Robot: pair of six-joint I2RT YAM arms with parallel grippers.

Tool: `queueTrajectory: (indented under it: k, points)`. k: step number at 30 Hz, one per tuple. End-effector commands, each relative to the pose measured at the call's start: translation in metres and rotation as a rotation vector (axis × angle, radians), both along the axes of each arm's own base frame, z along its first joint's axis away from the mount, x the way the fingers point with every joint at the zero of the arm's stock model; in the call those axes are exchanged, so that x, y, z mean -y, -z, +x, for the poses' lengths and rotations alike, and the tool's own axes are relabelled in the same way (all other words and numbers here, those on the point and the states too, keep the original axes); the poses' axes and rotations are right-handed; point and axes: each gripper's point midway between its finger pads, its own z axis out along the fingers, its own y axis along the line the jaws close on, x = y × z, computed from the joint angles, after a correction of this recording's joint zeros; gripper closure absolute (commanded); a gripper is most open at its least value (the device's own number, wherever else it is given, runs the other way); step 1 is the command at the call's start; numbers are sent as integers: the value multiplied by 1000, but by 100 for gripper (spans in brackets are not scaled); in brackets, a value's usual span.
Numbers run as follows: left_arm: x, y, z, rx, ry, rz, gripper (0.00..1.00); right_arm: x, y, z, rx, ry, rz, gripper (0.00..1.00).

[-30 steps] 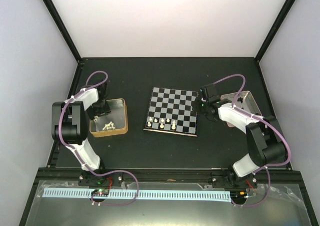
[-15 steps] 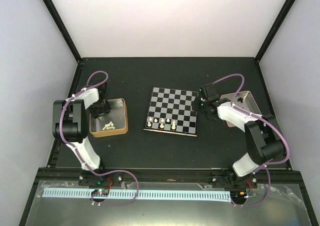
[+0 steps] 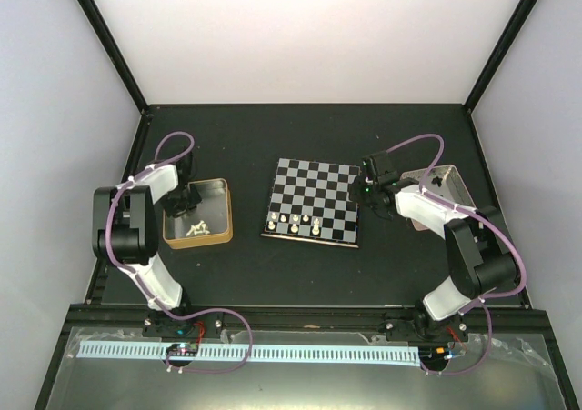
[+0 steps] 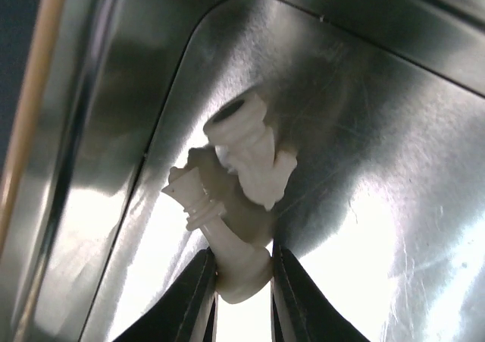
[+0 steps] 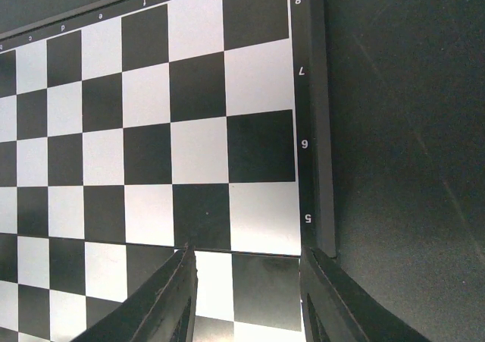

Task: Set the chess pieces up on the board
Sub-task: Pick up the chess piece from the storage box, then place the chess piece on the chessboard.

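In the left wrist view my left gripper [image 4: 242, 262] is shut on the base of a cream-white chess piece [image 4: 223, 236] lying on the shiny floor of the gold-sided tin [image 3: 218, 212]. A second cream piece [image 4: 250, 149] lies just beyond it, touching it. Seen from above, the left gripper [image 3: 186, 203] reaches down into that tin. The board [image 3: 312, 201] lies mid-table with several cream pieces [image 3: 293, 220] in its front rows. My right gripper [image 5: 246, 262] hangs open over the board's right edge [image 5: 303, 152], with nothing between its fingers.
More cream pieces [image 3: 196, 229] lie loose in the gold tin. A pinkish-silver tin [image 3: 447, 190] with black pieces [image 3: 438, 181] stands right of the board, behind the right arm. Black frame posts and pale walls enclose the dark table.
My left gripper's fingers have come together on the cream piece inside the tin. The right arm has barely shifted over the board's right edge.
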Motion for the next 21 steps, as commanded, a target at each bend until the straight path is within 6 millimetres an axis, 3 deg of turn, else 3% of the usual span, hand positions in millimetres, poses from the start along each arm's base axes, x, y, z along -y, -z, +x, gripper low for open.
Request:
queueTrajectory:
  k: [1, 9, 10, 13, 17, 21]
  points:
    - [6, -16, -1, 58, -3, -39, 86, -3, -11, 8, 32, -4, 4, 61]
    - [43, -40, -7, 124, 84, -155, 86, -11, -17, 7, 43, -34, 39, 61]
    - [51, -45, -6, 143, 107, -176, 86, -19, -22, 9, 65, -83, 60, 61]
    - [74, -57, -5, 175, 184, -208, 86, -68, -52, 0, 130, -348, 235, 64]
    - [100, -66, -6, 202, 286, -246, 86, -94, -70, -8, 144, -465, 291, 62]
    - [156, -87, 2, 306, 495, -378, 87, -120, -86, -15, 117, -551, 436, 58]
